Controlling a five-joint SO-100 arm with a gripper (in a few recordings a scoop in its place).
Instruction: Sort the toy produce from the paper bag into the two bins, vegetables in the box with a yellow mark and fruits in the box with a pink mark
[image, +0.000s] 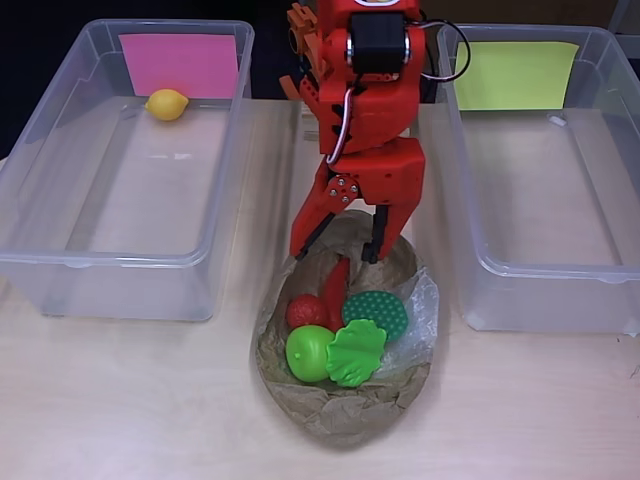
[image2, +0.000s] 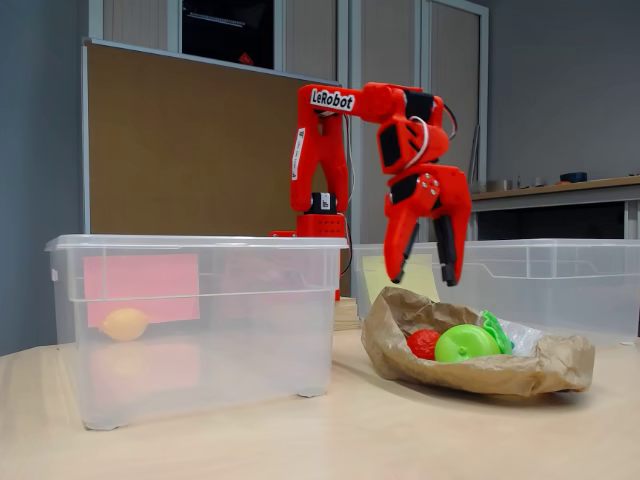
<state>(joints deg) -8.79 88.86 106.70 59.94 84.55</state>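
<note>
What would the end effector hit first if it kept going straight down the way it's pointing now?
The open end effector points down over the paper bag. Likely first contact is the bag's back rim or the long red piece just inside it; depth is unclear.

You had the crumpled brown paper bag (image: 345, 410) lying open on its side between the bins, holding a red round piece (image: 306, 311), a red pepper-like piece (image: 336, 285), a green apple (image: 308, 353), a leafy green piece (image: 357, 353) and a dotted green disc (image: 376, 311). A yellow lemon (image: 167, 104) lay at the far end of the clear pink-marked bin (image: 120, 268) on the left. The yellow-marked bin (image: 545, 290) stood right.
</note>
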